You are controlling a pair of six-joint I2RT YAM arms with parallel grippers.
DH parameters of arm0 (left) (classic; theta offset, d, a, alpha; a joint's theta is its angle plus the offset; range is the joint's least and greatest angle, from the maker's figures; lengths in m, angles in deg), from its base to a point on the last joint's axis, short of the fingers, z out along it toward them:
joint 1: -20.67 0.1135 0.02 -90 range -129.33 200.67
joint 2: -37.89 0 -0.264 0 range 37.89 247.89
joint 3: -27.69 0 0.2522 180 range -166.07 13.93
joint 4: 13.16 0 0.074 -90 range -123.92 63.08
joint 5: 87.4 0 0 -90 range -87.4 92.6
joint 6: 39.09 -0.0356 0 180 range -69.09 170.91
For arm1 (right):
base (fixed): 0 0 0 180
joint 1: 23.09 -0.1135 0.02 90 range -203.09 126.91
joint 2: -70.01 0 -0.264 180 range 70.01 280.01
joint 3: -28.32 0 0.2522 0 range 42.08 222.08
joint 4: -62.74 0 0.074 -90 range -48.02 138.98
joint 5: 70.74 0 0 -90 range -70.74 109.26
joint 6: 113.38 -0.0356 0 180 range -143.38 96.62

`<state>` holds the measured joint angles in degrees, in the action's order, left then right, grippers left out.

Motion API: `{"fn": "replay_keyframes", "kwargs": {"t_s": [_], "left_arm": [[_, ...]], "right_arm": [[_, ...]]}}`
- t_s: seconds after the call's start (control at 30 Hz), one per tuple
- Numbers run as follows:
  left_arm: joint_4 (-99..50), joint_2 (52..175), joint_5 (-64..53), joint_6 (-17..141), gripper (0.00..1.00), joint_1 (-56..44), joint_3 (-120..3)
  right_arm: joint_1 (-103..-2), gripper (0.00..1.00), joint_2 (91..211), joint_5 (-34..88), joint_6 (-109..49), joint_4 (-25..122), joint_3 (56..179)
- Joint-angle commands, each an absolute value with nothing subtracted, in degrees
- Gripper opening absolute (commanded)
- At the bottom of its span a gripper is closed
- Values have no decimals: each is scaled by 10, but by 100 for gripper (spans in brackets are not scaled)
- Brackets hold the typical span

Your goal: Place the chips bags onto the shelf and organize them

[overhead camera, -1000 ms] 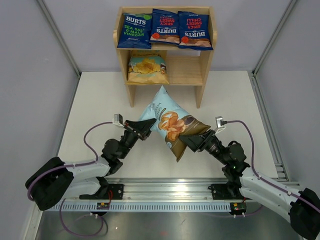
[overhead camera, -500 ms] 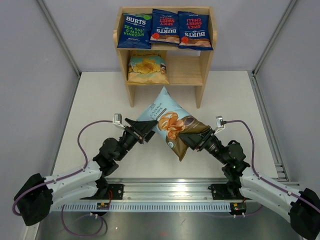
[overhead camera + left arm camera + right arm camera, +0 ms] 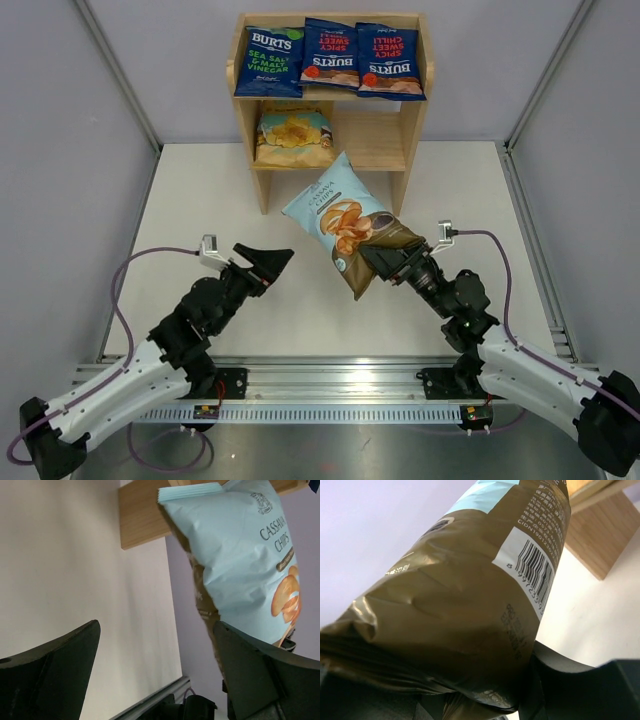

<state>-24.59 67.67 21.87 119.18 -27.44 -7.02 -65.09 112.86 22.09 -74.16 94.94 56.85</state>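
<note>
since only the right gripper point(image 3: 383, 262) pinches the brown bottom end of the light-blue bag point(image 3: 345, 212), the bag stands tilted in the air over the middle of the tabletop point(image 3: 200, 200), its top pointing toward the shelf point(image 3: 413, 120) at the far edge. the left gripper point(image 3: 272, 262) hangs near its left side with jaws spread wide, touching nothing, so one arm carries the load. three burts bags point(image 3: 330, 55) fill the top tier. the tan-yellow bag point(image 3: 293, 135) lies at the left of the lower tier, leaving the right half bare, which seems the slot this bag is aimed at.
</note>
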Motion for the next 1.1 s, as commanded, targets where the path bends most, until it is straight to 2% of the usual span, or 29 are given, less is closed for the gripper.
{"fn": "replay_keyframes", "kwargs": {"t_s": [0.0,0.3,0.67,0.87,1.07], "left_arm": [[-347,643,278,1129,99,-276,-114],[-472,613,272,1037,99,-276,-189],[-604,633,178,894,99,-276,-323],[-712,651,139,792,99,-276,-419],[-749,588,152,705,99,-276,-444]], "right_arm": [[-634,39,1154,196,-745,1011,628],[-577,40,1266,211,-811,1091,705],[-521,40,1362,196,-846,1124,769],[-512,41,1417,130,-843,1170,793],[-510,41,1486,83,-831,1202,834]]}}
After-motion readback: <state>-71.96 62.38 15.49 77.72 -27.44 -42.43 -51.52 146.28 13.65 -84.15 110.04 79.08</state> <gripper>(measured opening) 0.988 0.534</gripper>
